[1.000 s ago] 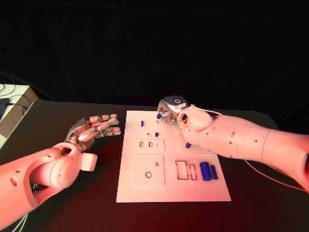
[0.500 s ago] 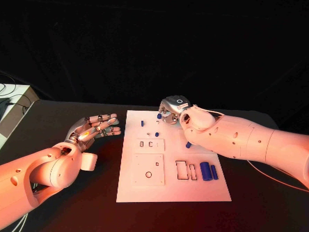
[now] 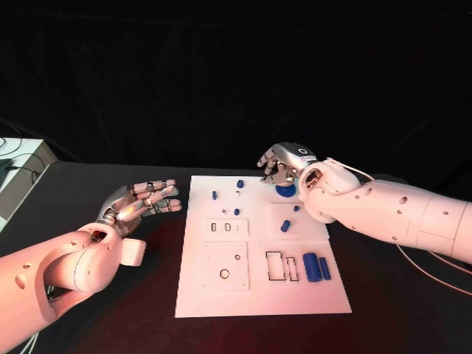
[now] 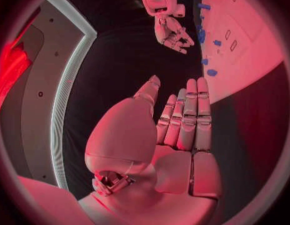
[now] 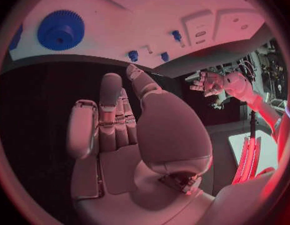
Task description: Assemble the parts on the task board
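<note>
2 silver hands are over the black table (image 3: 108, 310), neither holding anything. Left hand (image 3: 142, 199) hovers just off the far-left side of the white board (image 3: 259, 295), palm up, fingers spread and apart, empty; left wrist view shows the same hand (image 4: 176, 130) with fingers extended side by side and nothing in the palm. Right hand (image 3: 284, 164) sits at the board's far edge, above the table just past it, fingers loosely curled but apart; right wrist view shows its palm (image 5: 119, 135) bare, fingers straight, gripping nothing.

Blue gear (image 3: 286, 190) lies flat on the board near its far edge, just beside the right hand, apart from the fingers; it also shows as a toothed disc (image 5: 60, 30) in the right wrist view. Small blue peg (image 3: 240, 184) stands near the far edge, another small peg (image 3: 214, 195) to its left, a third (image 3: 237, 212) a bit closer in. Short blue pin (image 3: 285, 226) lies tilted in the board's middle right. 2 blue cylinders (image 3: 312, 267) lie side by side at the near right, next to 2 rectangular slots (image 3: 274, 265). Square plate with a round hole (image 3: 226, 265) sits at the near left of the board; a smaller plate with 2 little slots (image 3: 226, 228) is above it.
</note>
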